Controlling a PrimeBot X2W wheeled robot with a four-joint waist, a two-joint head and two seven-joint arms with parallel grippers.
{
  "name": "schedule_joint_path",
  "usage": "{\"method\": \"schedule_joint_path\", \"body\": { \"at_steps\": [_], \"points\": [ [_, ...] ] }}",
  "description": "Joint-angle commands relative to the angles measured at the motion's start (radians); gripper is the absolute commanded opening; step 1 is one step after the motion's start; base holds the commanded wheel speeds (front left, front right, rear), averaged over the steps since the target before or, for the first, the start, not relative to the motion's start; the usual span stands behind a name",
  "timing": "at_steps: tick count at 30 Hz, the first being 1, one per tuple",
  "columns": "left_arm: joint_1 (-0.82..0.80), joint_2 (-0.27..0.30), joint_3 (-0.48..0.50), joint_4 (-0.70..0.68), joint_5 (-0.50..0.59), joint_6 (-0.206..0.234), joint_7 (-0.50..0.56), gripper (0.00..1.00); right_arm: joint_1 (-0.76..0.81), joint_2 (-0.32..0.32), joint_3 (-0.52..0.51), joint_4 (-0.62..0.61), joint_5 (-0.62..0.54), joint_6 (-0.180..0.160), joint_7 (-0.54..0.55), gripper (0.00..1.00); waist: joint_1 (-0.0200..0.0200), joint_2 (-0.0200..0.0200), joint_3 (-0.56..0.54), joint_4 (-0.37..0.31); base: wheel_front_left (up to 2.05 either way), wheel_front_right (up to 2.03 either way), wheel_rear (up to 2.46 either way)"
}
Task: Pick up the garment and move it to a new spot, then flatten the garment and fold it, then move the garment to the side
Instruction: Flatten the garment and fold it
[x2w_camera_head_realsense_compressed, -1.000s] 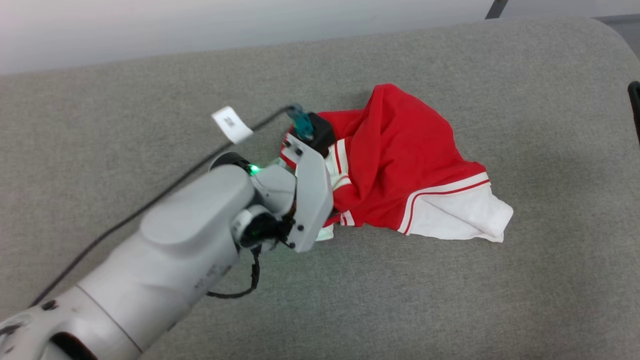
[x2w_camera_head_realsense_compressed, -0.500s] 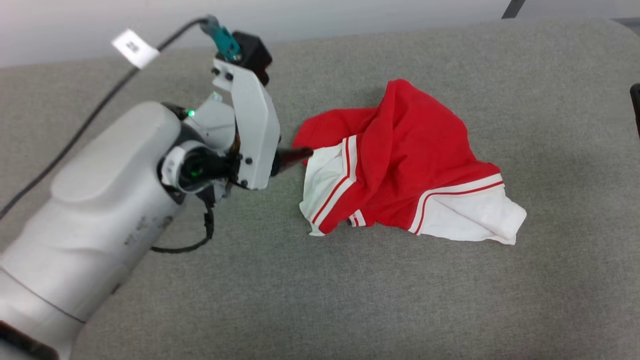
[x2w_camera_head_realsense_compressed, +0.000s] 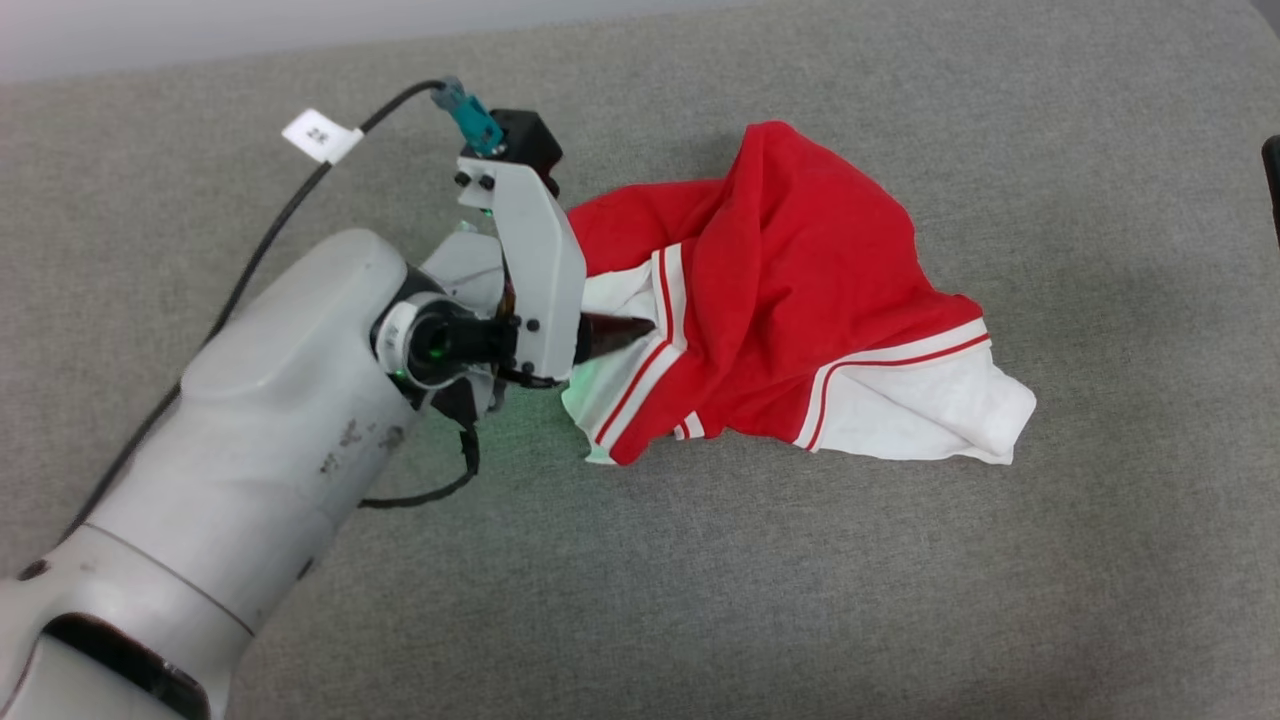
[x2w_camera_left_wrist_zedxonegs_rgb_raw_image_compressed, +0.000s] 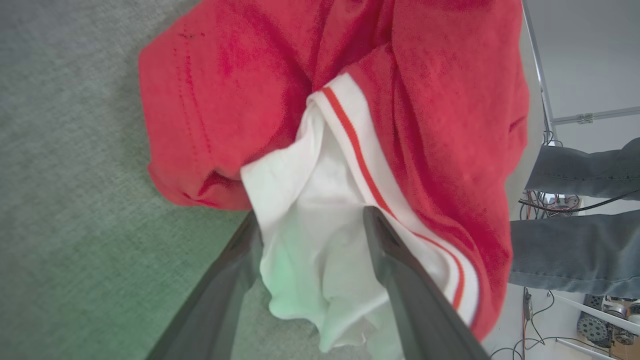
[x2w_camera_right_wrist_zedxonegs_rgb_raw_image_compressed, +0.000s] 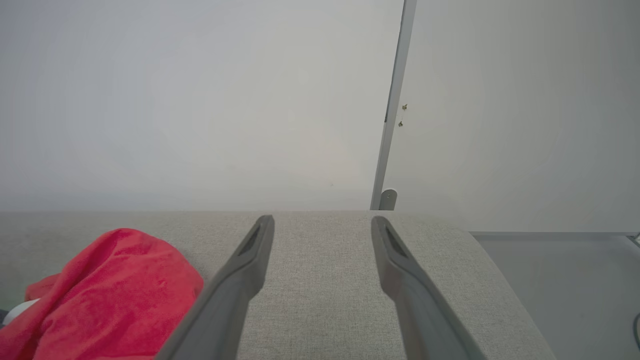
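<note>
The left gripper (x2w_camera_left_wrist_zedxonegs_rgb_raw_image_compressed: 311, 215) has slid further onto the garment's (x2w_camera_head_realsense_compressed: 800, 290) white sleeve edge, fingers (x2w_camera_left_wrist_zedxonegs_rgb_raw_image_compressed: 405, 280) spread astride it; the right gripper (x2w_camera_right_wrist_zedxonegs_rgb_raw_image_compressed: 322, 220) gapes empty over open surface (x2w_camera_head_realsense_compressed: 900, 600).

Red shirt (x2w_camera_head_realsense_compressed: 800, 290), grey pad (x2w_camera_head_realsense_compressed: 900, 600)
We see the shirt's sleeve ends (x2w_camera_head_realsense_compressed: 920, 415) white with thin red stripes; the pad beneath it plain grey.

The left gripper (x2w_camera_left_wrist_zedxonegs_rgb_raw_image_compressed: 312, 216), fingers apart, straddles a white sleeve of the garment (x2w_camera_left_wrist_zedxonegs_rgb_raw_image_compressed: 440, 100).
</note>
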Motion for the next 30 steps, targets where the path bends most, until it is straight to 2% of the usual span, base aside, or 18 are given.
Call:
{"method": "schedule_joint_path", "body": {
  "at_steps": [1, 2, 3, 4, 5, 6, 7, 13, 20, 21, 26, 30],
  "points": [
    [-0.013, 0.003, 0.001, 0.016, 0.006, -0.008, -0.009, 1.0, -0.001, 0.002, 0.003, 0.003, 0.002, -0.001, -0.005, 1.0, 0.0, 0.0, 0.007, -0.005, 0.0, 0.0, 0.0],
    [-0.014, -0.001, -0.003, 0.027, 0.012, -0.01, -0.015, 0.99, -0.001, 0.004, 0.005, 0.004, 0.002, -0.001, -0.006, 1.0, 0.0, 0.0, 0.008, -0.005, 0.0, 0.0, 0.0],
    [-0.013, -0.006, -0.004, 0.037, 0.015, -0.013, -0.021, 0.81, -0.002, 0.005, 0.006, 0.005, 0.001, -0.001, -0.006, 1.0, 0.0, 0.0, 0.01, -0.005, 0.0, 0.0, 0.0],
    [-0.012, -0.013, 0.0, 0.049, 0.009, -0.015, -0.027, 0.46, -0.004, 0.006, 0.007, 0.005, 0.0, -0.001, -0.007, 1.0, 0.0, 0.0, 0.011, -0.004, 0.0, 0.0, 0.0],
    [-0.012, -0.02, 0.001, 0.058, 0.009, -0.019, -0.032, 0.31, -0.006, 0.006, 0.008, 0.005, 0.0, -0.001, -0.007, 1.0, 0.0, 0.0, 0.013, -0.003, 0.0, 0.0, 0.0],
    [-0.013, -0.024, 0.0, 0.068, 0.01, -0.024, -0.036, 0.05, -0.008, 0.005, 0.008, 0.006, -0.001, -0.001, -0.007, 1.0, 0.0, 0.0, 0.014, 0.0, 0.0, 0.0, 0.0],
    [-0.015, -0.028, 0.001, 0.074, 0.008, -0.028, -0.038, 0.0, -0.009, 0.003, 0.005, 0.006, -0.002, -0.001, -0.007, 1.0, 0.0, 0.0, 0.014, 0.004, 0.0, 0.0, 0.0],
    [-0.041, -0.014, 0.003, 0.082, 0.013, -0.053, -0.05, 0.0, 0.003, -0.012, -0.008, 0.008, -0.009, -0.001, 0.006, 1.0, 0.0, 0.0, -0.012, 0.058, 0.0, 0.0, 0.0],
    [-0.047, 0.095, 0.048, 0.02, -0.014, -0.052, -0.056, 0.0, 0.039, -0.015, -0.005, 0.017, -0.003, -0.001, 0.029, 1.0, 0.0, 0.0, -0.072, 0.141, 0.0, 0.0, 0.0],
    [-0.047, 0.095, 0.048, 0.02, -0.014, -0.052, -0.056, 0.0, 0.039, -0.015, -0.005, 0.017, -0.003, -0.001, 0.029, 1.0, 0.0, 0.0, -0.072, 0.141, 0.0, 0.0, 0.0],
    [-0.022, 0.201, 0.038, -0.001, 0.03, 0.006, -0.052, 0.0, 0.053, -0.019, 0.006, 0.009, -0.001, -0.001, 0.049, 1.0, 0.0, 0.0, -0.088, 0.176, 0.0, 0.0, 0.0],
    [0.015, 0.248, 0.026, 0.02, 0.047, 0.055, -0.042, 0.0, 0.056, -0.038, 0.042, -0.003, -0.007, -0.001, 0.065, 1.0, 0.0, 0.0, -0.082, 0.182, 0.0, 0.0, 0.0]
  ]
}}
